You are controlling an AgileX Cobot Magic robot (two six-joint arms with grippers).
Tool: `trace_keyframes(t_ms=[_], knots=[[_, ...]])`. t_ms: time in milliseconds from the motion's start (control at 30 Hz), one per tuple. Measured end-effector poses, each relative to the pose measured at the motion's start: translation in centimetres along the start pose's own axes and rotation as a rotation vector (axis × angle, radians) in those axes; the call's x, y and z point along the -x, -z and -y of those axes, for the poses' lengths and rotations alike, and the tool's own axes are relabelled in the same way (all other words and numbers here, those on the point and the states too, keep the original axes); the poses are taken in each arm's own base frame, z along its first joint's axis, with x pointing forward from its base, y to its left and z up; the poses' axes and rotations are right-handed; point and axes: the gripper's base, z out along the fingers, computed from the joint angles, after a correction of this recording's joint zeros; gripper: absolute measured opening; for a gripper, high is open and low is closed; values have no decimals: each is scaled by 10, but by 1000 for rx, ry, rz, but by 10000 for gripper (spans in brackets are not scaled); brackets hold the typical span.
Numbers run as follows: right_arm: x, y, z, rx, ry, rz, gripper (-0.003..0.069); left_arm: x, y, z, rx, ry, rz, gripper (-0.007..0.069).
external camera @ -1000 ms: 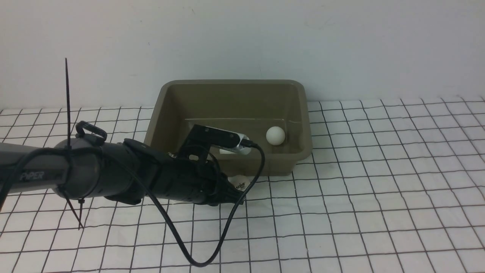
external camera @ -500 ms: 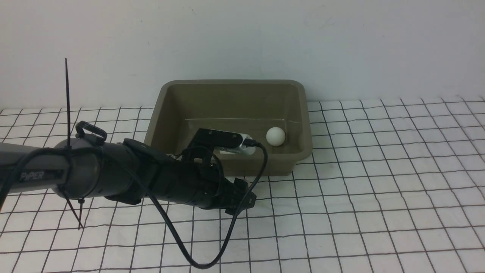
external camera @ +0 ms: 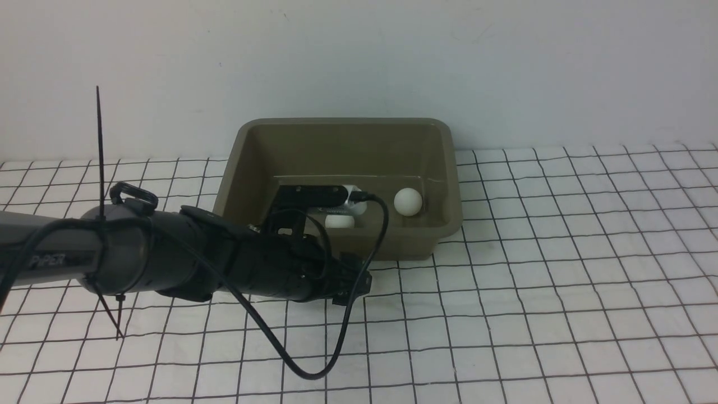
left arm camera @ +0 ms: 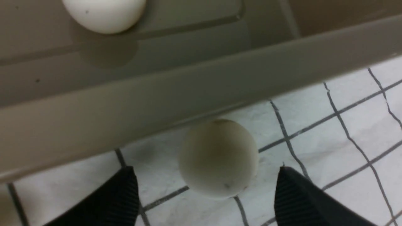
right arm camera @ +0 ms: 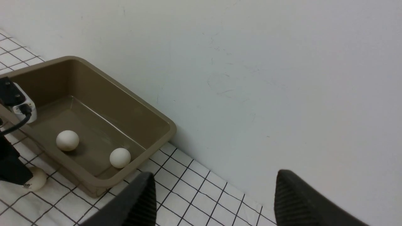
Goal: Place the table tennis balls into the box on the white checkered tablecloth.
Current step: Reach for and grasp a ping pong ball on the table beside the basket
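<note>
White and round, one small matte table tennis ball [left arm camera: 218, 158] sits on the white checkered tablecloth with thin black lines [external camera: 533, 280], just outside the near wall of the olive-grey plastic box with rounded corners [external camera: 342, 148]. It is very close to that wall, but I cannot tell if it touches it. The left gripper [left arm camera: 205, 175] is low over this ball with its jaws wide open. One black ribbed finger [left arm camera: 116, 201] is on each side, with a gap between each finger and the ball, so the ball is let go. From the front this ball is hidden behind the gripper and the dark left arm [external camera: 140, 258]. From the right wrist only part of it peeks out, with a small dark print too tiny to read. Two more white balls lie on the floor of the box. One ball near the right end [external camera: 408, 201] is easy to see. The other ball nearer the middle [external camera: 339, 221] is partly covered in the front view by the black wrist camera with a silver end [external camera: 311, 196] and its looping black cable [external camera: 336, 353]. The left wrist view cuts off a ball in the box at the picture's edge. The right gripper [right arm camera: 215, 177] does not show from the front. Its own camera shows its two black fingers spread apart with nothing between them, and the plain white wall [right arm camera: 282, 78] behind.
</note>
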Motion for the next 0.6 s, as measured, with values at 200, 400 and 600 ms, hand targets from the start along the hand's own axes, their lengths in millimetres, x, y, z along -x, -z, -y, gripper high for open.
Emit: trace_keyframes(t_ms=[200,400,600], knots=[[1,0,0,-3,0,6,462,3,-3,13,11,-49,22,521],[1,0,0,-4,0,7,462,2,-8,18,21,-71,22,521],[1,0,0,-4,1,7,462,3,-10,13,73,-68,37,521]])
